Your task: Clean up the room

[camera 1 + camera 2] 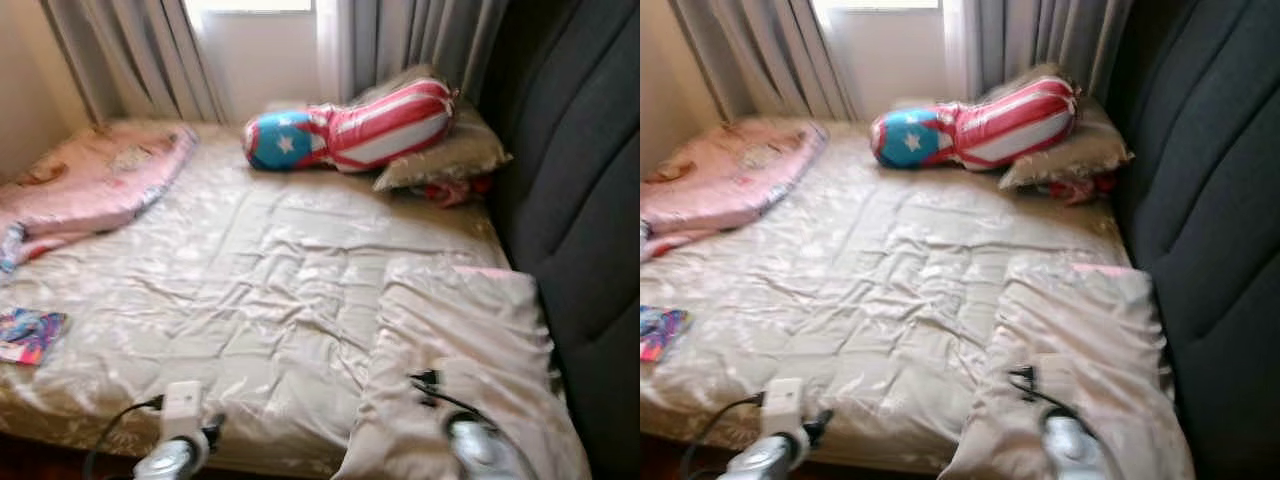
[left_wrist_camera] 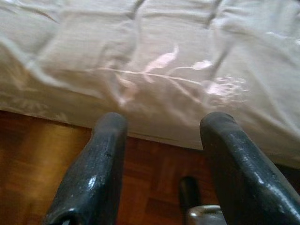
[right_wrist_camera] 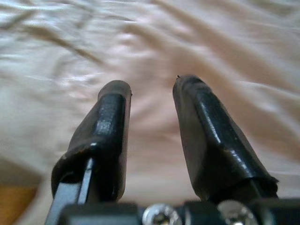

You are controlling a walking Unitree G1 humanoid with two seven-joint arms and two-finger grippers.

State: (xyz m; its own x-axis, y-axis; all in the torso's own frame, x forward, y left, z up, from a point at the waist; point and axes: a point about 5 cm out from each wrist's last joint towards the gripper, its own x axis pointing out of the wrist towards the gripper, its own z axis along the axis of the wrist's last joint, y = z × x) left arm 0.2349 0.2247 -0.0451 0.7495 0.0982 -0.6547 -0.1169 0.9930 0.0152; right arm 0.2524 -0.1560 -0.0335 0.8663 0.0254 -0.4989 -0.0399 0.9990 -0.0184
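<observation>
Right hand (image 3: 150,93) hovers spread over the pale pillow (image 1: 465,330); left hand (image 2: 164,136) spread at the bed (image 1: 250,300) edge. I'd grab a corner, pinching deep so the slippery fabric doesn't slide.

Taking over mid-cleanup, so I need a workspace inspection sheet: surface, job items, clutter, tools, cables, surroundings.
Surface: bed with rumpled cream quilt.
Job's things: pink blanket bunched at far left corner; flat pale pillow near right; stars-and-stripes bolster leaning on tan pillow at the head.
Clutter: colourful booklet at left bed edge; red item under the tan pillow, unclear.
Grippers: left tool open, above floor by the bed edge; right tool open, over the pale pillow.
Cables: black lead at left arm.
Surroundings: grey curtains, dark headboard, wood floor.
</observation>
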